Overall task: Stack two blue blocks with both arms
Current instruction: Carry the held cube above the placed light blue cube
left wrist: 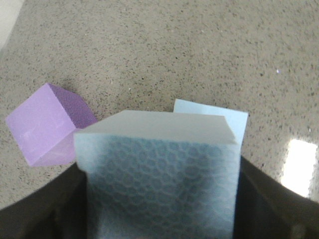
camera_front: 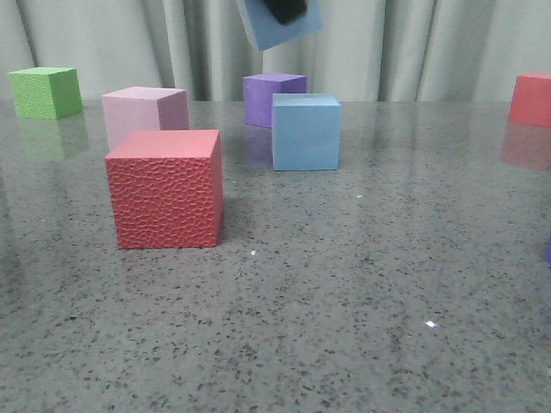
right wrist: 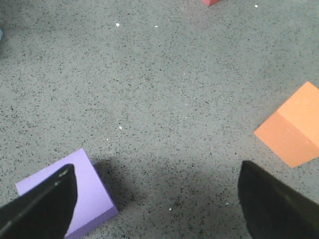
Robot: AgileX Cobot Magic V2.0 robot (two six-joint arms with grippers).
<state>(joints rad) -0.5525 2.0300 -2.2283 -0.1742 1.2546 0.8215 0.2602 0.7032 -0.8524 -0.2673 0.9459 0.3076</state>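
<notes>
Table (camera_front: 362, 284) carries our resting blue block (camera_front: 306, 132), beside the purple cube (camera_front: 274, 98). Directly above it hangs our carried blue block (left wrist: 162, 174), clamped by our left gripper (camera_front: 284, 9). Our right gripper (right wrist: 154, 204) gapes empty.

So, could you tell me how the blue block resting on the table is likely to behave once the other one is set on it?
The resting blue block sits flat on a square face, so tipping seems unlikely. It looks like light foam, so a nudge might slide it on the glossy table.
</notes>
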